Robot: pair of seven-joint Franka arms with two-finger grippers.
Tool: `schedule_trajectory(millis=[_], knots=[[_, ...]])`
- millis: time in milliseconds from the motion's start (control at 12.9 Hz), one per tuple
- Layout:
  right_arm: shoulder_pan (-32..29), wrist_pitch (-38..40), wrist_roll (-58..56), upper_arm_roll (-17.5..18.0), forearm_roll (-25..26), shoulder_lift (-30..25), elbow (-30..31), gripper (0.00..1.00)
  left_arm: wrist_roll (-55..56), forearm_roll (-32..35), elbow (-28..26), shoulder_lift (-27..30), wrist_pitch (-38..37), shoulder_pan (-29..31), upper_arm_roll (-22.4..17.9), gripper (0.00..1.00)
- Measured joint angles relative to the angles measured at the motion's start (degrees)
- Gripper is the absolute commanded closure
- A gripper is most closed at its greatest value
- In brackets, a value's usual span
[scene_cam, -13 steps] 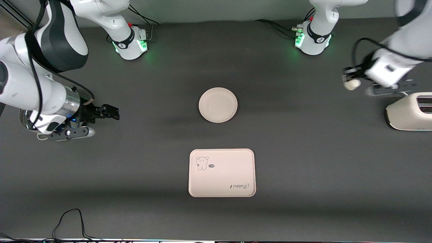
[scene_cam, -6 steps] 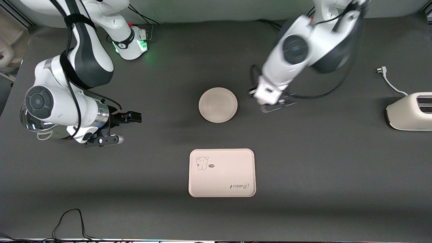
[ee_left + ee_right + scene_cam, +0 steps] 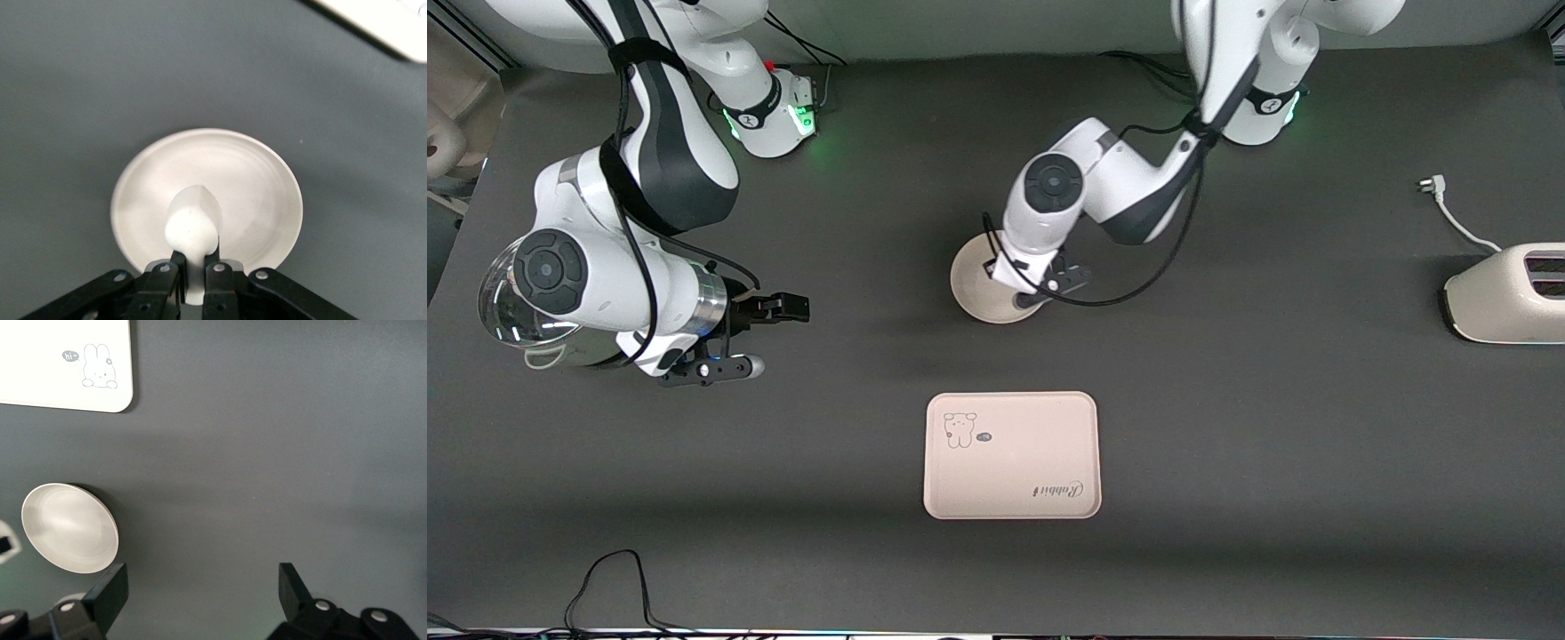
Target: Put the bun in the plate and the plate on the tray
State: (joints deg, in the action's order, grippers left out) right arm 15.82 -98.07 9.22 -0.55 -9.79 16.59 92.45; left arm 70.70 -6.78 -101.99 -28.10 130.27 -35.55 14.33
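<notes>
**benchtop_dan:** So where's the bun (image 3: 192, 223) right now? The front view hides it under the left arm's wrist.

**servo_sue:** Check the left wrist view. The left gripper (image 3: 193, 272) is clenched on the bun and hanging right over the plate (image 3: 971, 293), pretty much over its middle. The bun doesn't touch the plate surface but is clear above it. Its rounded end sticks out past the fingertips toward the plate.

**benchtop_dan:** So the drop is basically straight down?

**servo_sue:** That's my read: no sideways move needed, just let go. The plate then has to go to the tray (image 3: 1011, 455), which lies nearer the front camera, well apart from it.

**benchtop_dan:** And the right arm?

**servo_sue:** Waiting. The right gripper (image 3: 754, 336) is spread wide and empty over bare table toward the right arm's end, so the left is far closer to everything.
</notes>
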Motion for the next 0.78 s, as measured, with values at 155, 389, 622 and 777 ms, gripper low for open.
schedule_trajectory(millis=[155,389,622,777], knots=[[1.52,-1.11,0.02,0.02,0.00,0.09,0.06,0.00,3.31,0.91,0.05,-2.11,2.15,-1.70,-0.01,1.00],[3.60,-3.36,0.45,0.04,0.00,0.95,0.51,0.00,4.55,1.24,-0.21,-3.78,3.33,-1.87,-0.16,1.00],[4.53,-4.81,0.45,0.04,0.00,2.59,0.63,0.00,4.70,1.32,-0.68,-4.42,4.41,-2.16,-0.16,0.01],[4.85,-7.17,0.45,0.04,0.00,2.94,0.98,0.00,4.81,1.35,-0.97,-4.63,4.81,-2.30,-0.16,0.00]])
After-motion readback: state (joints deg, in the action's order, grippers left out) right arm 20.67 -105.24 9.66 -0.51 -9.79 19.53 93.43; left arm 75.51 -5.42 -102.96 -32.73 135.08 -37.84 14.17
